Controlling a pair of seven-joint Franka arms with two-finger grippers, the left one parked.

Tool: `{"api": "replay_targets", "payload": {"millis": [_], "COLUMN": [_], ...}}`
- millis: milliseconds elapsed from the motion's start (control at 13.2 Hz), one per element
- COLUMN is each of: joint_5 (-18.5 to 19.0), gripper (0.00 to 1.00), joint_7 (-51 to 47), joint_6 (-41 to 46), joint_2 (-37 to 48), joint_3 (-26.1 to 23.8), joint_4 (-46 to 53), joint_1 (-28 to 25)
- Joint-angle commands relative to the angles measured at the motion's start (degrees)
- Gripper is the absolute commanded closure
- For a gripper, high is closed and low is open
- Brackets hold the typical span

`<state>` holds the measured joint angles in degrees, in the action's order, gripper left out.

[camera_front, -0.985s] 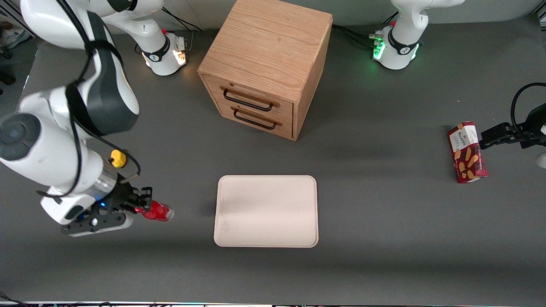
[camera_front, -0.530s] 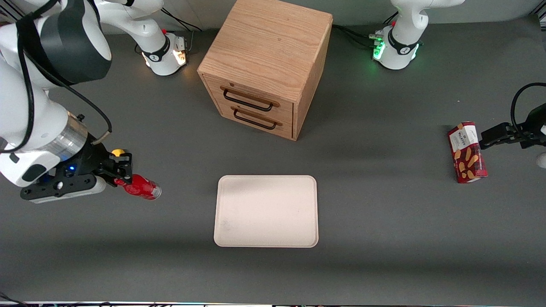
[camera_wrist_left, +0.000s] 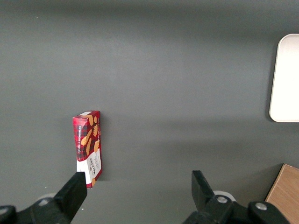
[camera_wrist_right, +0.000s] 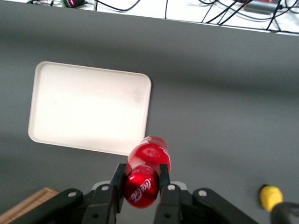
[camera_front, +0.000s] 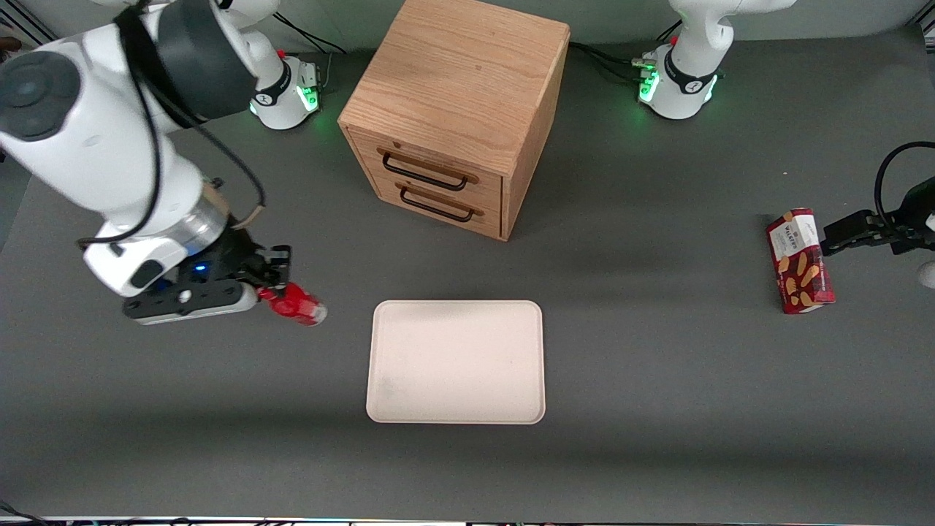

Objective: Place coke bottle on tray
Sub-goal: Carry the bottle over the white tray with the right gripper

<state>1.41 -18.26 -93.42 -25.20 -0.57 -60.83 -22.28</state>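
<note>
Between the gripper's (camera_wrist_right: 141, 183) fingers, the coke bottle (camera_wrist_right: 145, 175) is being clamped and held above the grey table (camera_front: 657, 380), beside the cream tray (camera_front: 456, 361) toward the working arm's end. Its cap end is being partly hidden by the gripper in the front view; the yellow lump (camera_wrist_right: 270, 196) is being cut off partly at the wrist view's edge.
</note>
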Motion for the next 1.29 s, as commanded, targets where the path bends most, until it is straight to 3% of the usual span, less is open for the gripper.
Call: {"api": "replay_targets", "payload": {"millis": [0, 152, 1212], "joint_5": [0.34, 0.34, 1.05], "gripper": [1.00, 1.00, 1.00], "joint_7": [-8.08, -11.87, -11.79], "joint_6": [-2.72, -4.30, -21.01], "joint_2": [-1.16, -2.21, -18.91], "joint_3": [0.22, 0.13, 2.06], "joint_4": [0.62, 0.63, -0.34], "joint_1": [-3.20, -4.70, -4.44]}}
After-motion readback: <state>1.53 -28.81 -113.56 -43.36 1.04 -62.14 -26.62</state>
